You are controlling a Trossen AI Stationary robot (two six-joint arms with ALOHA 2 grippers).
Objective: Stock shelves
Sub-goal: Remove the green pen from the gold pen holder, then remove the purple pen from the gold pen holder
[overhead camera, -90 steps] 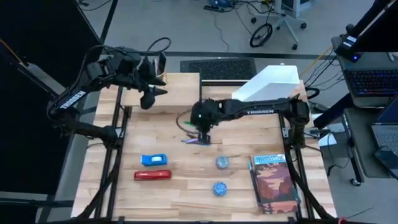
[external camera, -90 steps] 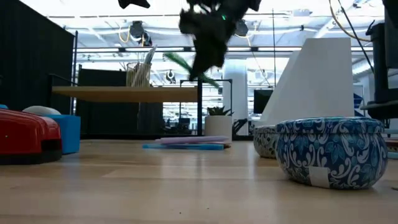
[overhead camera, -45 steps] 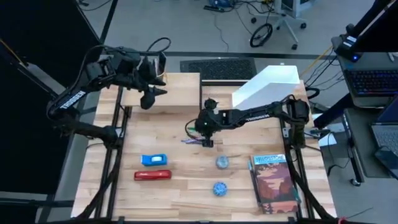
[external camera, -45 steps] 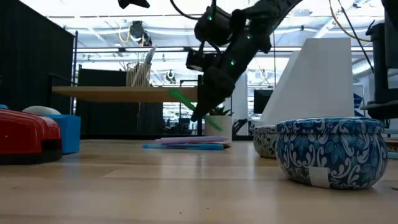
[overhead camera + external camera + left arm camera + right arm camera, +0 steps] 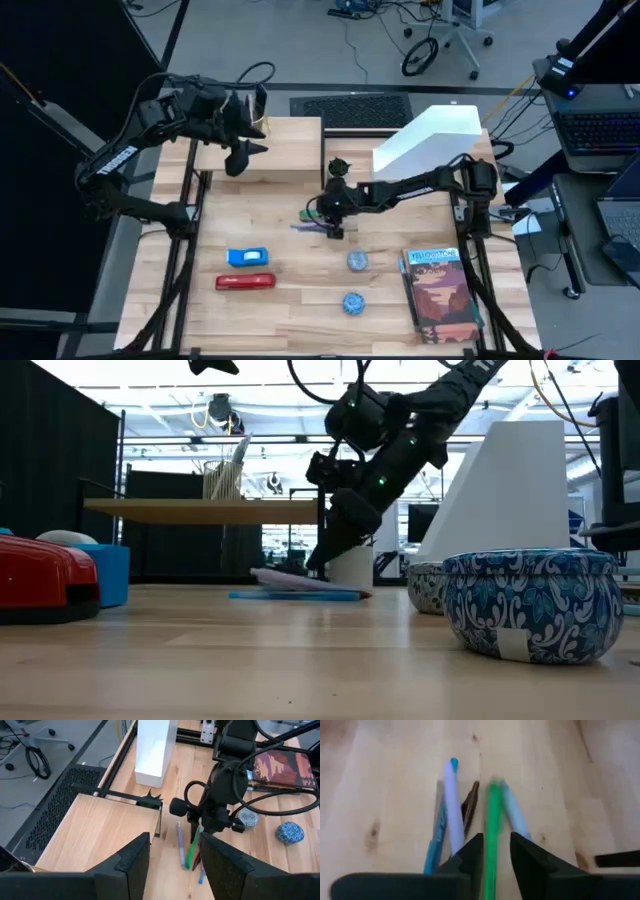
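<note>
My right gripper (image 5: 335,226) is low over a small pile of pens (image 5: 315,226) at mid-table and is shut on a green pen (image 5: 493,820). A lilac pen (image 5: 452,805), a blue one (image 5: 436,840), a brown one and a pale one lie on the wood under it. My left gripper (image 5: 240,152) hovers open above the low wooden shelf (image 5: 285,150) at the far left, touching nothing. The white file holder (image 5: 430,135) stands at the far right. My right gripper pinches the green pen's shaft (image 5: 491,851) between its two fingers. The fingers come from above, slanting down from the table's right. The pen runs out ahead of them toward the left (image 5: 191,855), low over the other pens; whether its free end touches them I cannot tell.
A blue box (image 5: 247,257) and a red stapler (image 5: 245,282) lie near left. Two blue patterned bowls (image 5: 357,261) (image 5: 352,302) and a book (image 5: 440,295) sit near right. A small potted plant (image 5: 340,165) stands by the shelf's corner. A mesh pen cup (image 5: 225,478) stands on the shelf.
My right gripper has come down from well above the table to just over the pile of pens, shifting slightly toward the near right. The green pen has gone down with it, from high in the air to low among the other pens.
</note>
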